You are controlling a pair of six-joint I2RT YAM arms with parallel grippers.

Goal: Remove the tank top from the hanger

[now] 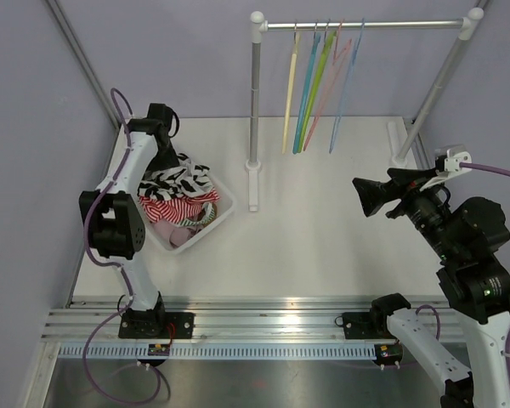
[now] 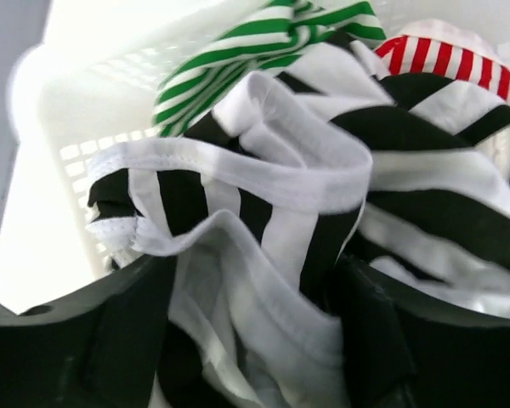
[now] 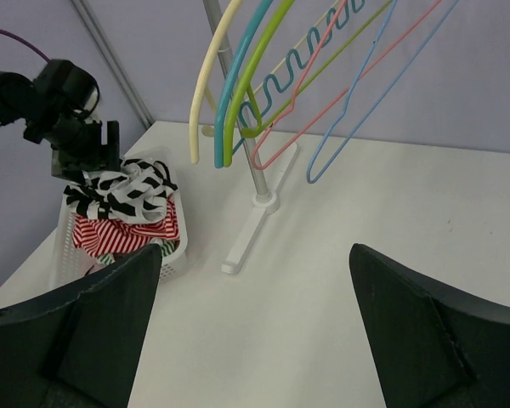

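black-and-white striped tank top point(image 2: 272, 161), red-striped garment point(image 1: 174, 208), white basket point(image 2: 93, 136), perhaps pink cloth point(image 1: 180, 238)

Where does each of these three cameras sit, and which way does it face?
Top external: above, behind the arms, looking down at the table; both arms show.
Left wrist: close over the basket, facing the black-and-white striped tank top; left fingers below.
Right wrist: faces across to the hangers; right fingers.
Shared: all show the basket.
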